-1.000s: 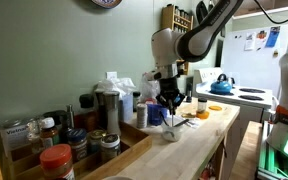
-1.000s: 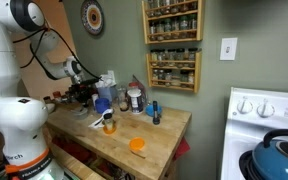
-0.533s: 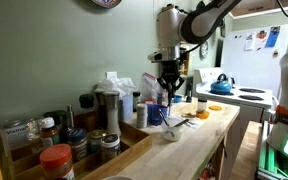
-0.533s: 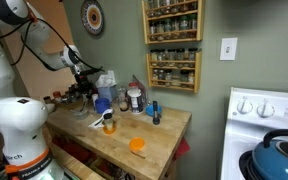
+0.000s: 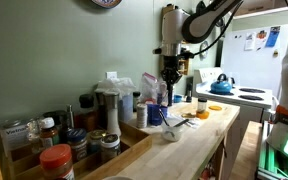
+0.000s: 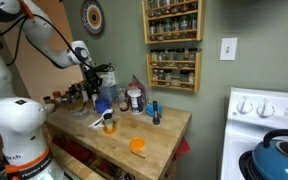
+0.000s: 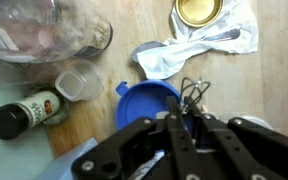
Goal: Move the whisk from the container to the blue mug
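Note:
My gripper hangs above the blue container at the back of the wooden counter; it also shows in an exterior view. In the wrist view the gripper is shut on the whisk, whose wire loops stick out past the fingertips over the blue container's rim. The whisk is lifted clear of the container. The small dark blue mug stands apart on the counter, toward the stove side.
A blue kettle sits on the stove. Jars and bottles fill a wooden tray. In the wrist view a white cloth, a gold-lidded jar, a spice bottle and a glass jar surround the container.
My gripper has risen and moved sideways, carrying the whisk with it.

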You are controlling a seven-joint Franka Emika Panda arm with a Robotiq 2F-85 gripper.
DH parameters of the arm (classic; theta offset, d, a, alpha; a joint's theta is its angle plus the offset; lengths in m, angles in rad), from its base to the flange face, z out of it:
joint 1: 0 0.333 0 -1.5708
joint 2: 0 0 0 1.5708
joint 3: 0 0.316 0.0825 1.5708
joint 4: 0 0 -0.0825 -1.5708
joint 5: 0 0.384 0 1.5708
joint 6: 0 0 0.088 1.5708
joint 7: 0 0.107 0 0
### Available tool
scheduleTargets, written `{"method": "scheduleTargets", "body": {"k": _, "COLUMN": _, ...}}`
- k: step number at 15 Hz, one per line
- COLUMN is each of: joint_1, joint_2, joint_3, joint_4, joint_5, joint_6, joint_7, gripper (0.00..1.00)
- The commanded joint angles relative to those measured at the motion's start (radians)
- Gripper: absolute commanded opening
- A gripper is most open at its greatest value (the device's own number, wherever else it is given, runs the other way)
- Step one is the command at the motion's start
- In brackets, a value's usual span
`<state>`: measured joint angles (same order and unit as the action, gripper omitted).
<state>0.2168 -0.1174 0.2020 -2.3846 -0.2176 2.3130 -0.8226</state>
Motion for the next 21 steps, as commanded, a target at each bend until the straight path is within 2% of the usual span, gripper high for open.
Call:
{"method": "scheduleTargets", "body": {"k": 1, "joint_1": -0.011, "joint_2": -0.027, "joint_3": -0.012, "joint_4": -0.049, "joint_5": -0.021, "joint_6": 0.078, "joint_7": 0.109, "gripper": 0.03}}
{"method": "scheduleTargets", "body": {"k": 5, "joint_1": -0.008, "joint_2": 0.03, "joint_3": -0.009, "joint_4": -0.032, "joint_5": -0.027, "joint_6": 0.061, "joint_7": 0.151, "gripper": 0.03}}
{"method": "scheduleTargets", "body": {"k": 13, "joint_1": -0.006, "joint_2": 0.109, "joint_3": 0.002, "joint_4": -0.022, "joint_5": -0.084, "joint_6": 0.159, "joint_7": 0.237, "gripper": 0.03}}
{"method": "scheduleTargets", "body": {"k": 14, "joint_1": -0.004, "joint_2": 0.117, "joint_3": 0.003, "joint_4": -0.019, "joint_5": -0.075, "joint_6": 0.155, "joint_7": 0.235, "gripper": 0.36}}
{"method": "scheduleTargets", "body": {"k": 16, "joint_1": -0.003, "joint_2": 0.121, "joint_3": 0.005, "joint_4": -0.018, "joint_5": -0.062, "joint_6": 0.141, "joint_7": 0.231, "gripper": 0.44}}
{"method": "scheduleTargets", "body": {"k": 21, "joint_1": 0.002, "joint_2": 0.113, "joint_3": 0.014, "joint_4": -0.024, "joint_5": -0.057, "joint_6": 0.14, "joint_7": 0.228, "gripper": 0.81}}
